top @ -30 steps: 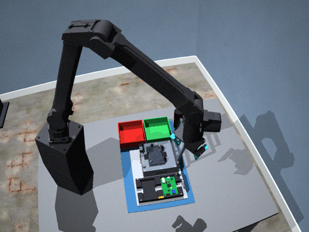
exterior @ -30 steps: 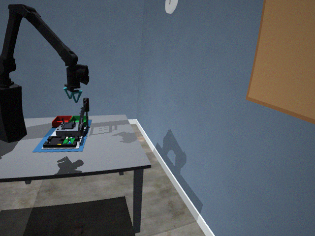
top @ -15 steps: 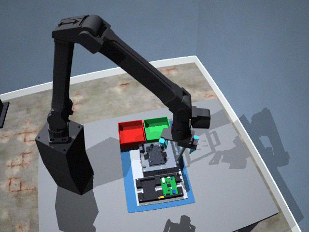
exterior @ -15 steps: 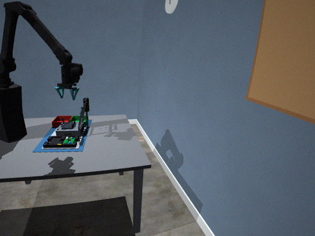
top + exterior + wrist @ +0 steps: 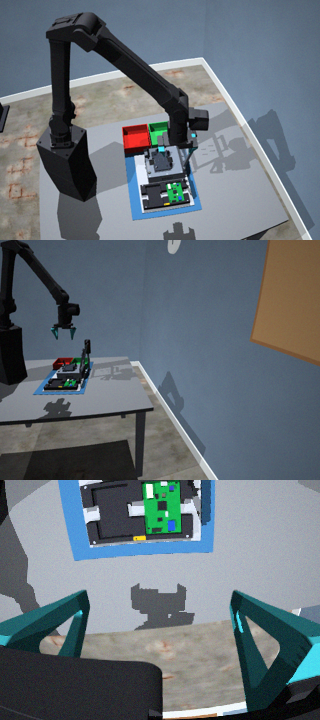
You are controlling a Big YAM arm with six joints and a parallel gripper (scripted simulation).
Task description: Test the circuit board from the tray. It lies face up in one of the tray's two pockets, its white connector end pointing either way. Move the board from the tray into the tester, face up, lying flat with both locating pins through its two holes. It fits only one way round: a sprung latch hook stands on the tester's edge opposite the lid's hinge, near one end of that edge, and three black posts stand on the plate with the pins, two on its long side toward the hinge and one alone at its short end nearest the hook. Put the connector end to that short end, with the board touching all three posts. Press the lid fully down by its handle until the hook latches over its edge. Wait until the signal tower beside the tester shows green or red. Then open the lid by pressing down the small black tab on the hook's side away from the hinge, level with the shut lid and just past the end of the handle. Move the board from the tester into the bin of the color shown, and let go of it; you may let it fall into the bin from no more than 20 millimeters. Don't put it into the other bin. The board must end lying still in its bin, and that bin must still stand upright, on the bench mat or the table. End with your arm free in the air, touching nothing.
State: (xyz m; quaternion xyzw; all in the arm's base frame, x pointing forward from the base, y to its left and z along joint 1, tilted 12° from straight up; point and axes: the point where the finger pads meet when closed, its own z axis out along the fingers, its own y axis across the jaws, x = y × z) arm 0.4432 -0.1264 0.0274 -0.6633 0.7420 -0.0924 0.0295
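Observation:
The green circuit board (image 5: 176,194) (image 5: 69,382) (image 5: 162,507) lies face up in the right pocket of the black tray (image 5: 152,195) (image 5: 52,385) (image 5: 116,514). Its white connector end points toward the tester. The grey tester (image 5: 152,175) (image 5: 64,373) stands just behind the tray, and its lid (image 5: 186,157) (image 5: 83,361) stands open and upright. My gripper (image 5: 177,142) (image 5: 63,334) (image 5: 159,598) is open and empty. It hangs high in the air above the tester's far end and touches nothing.
A red bin (image 5: 136,138) (image 5: 62,363) and a green bin (image 5: 156,129) (image 5: 77,360) stand side by side behind the tester. The dark signal tower (image 5: 87,344) rises beside the lid. A blue mat (image 5: 134,201) (image 5: 70,520) lies under tray and tester. The arm's base stands at the left.

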